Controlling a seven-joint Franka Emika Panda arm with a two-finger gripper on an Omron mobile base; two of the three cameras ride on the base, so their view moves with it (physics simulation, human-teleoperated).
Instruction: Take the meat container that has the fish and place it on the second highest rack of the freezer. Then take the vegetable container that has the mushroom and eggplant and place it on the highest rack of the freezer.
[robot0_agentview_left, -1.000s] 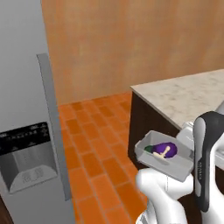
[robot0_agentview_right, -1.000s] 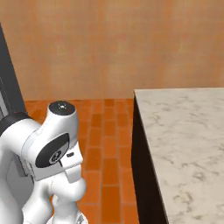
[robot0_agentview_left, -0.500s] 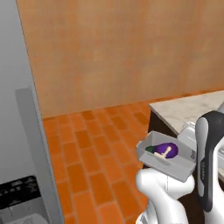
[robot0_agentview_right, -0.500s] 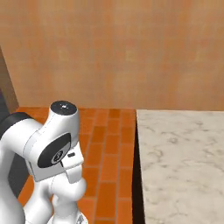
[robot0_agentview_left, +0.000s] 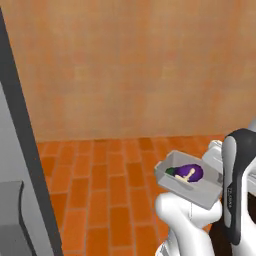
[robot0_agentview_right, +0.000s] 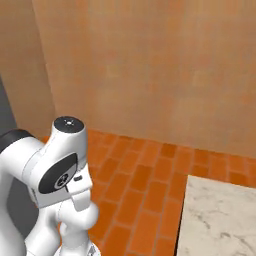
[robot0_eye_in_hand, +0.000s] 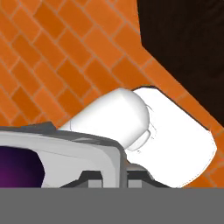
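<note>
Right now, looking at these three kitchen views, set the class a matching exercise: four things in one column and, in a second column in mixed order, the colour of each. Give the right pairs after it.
Things
1. eggplant
2. tray that holds it
3. floor
4. counter top

Colours
A. orange brick
B. pale marbled stone
C. glossy purple
D. light grey

Pairs: 1-C, 2-D, 3-A, 4-B
</note>
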